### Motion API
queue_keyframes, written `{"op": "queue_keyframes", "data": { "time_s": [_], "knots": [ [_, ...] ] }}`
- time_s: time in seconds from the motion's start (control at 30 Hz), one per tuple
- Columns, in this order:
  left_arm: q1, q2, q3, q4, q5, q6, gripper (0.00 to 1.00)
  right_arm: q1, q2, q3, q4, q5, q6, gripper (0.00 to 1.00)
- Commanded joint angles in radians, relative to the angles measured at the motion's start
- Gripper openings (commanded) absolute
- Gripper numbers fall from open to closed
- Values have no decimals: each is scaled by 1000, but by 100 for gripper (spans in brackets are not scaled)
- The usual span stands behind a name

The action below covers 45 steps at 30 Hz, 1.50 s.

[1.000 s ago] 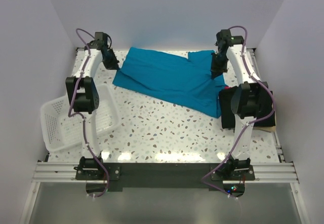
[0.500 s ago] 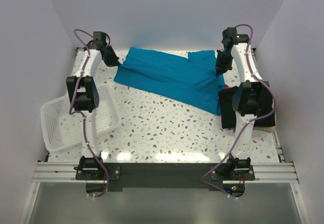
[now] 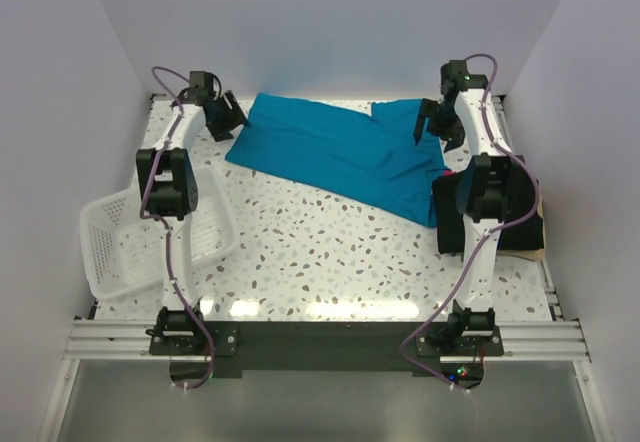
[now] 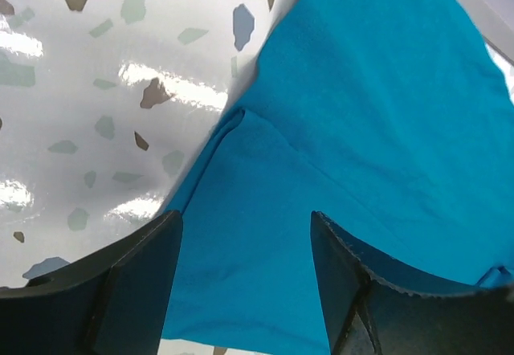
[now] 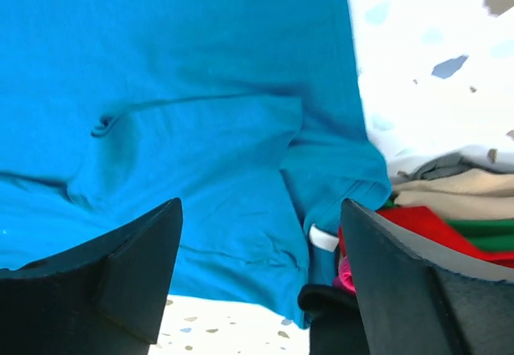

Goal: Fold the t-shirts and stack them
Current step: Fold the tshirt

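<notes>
Lying spread out, teal-blue t-shirt (image 3: 335, 152), lightly creased, left edge tucked

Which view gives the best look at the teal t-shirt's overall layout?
Top external: nearly the whole teal t-shirt shows, spread across the far side of the table. Left wrist shows only a creased corner; right wrist only a wrinkled patch beside other folded clothes.

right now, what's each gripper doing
Left gripper: open, holding nothing, over the teal t-shirt.
Right gripper: open, holding nothing, over the same t-shirt.
</notes>
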Motion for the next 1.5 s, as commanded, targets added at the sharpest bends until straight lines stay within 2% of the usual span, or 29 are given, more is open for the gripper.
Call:
{"op": "queue_keyframes", "data": {
  "time_s": [0.0, 0.17, 0.3, 0.43, 0.6, 0.83, 1.0, 1.3, 1.47],
  "knots": [
    [-37, -106, -92, 60, -14, -8, 71, -5, -82, -11, 107, 11, 4, 84],
    [-63, -143, -211, 108, 20, -57, 73, 17, -272, -252, 200, -29, -34, 84],
    [-63, -140, -307, 137, 60, -93, 73, 81, -358, -413, 268, -108, -29, 84],
    [-43, -143, -356, 108, 8, -99, 74, 138, -380, -555, 305, -141, -6, 84],
    [25, -203, -452, 96, -96, -99, 76, 192, -391, -643, 325, -181, 29, 83],
    [75, -222, -445, 102, -162, -44, 76, 244, -487, -812, 328, -175, 35, 83],
    [73, -194, -377, 111, -123, -10, 77, 247, -567, -928, 326, -156, 23, 81],
    [67, -188, -341, 123, -96, -4, 77, 262, -572, -1014, 340, -179, 21, 58],
    [69, -189, -342, 120, -96, 4, 77, 261, -549, -1036, 352, -167, 18, 54]
  ]
}}
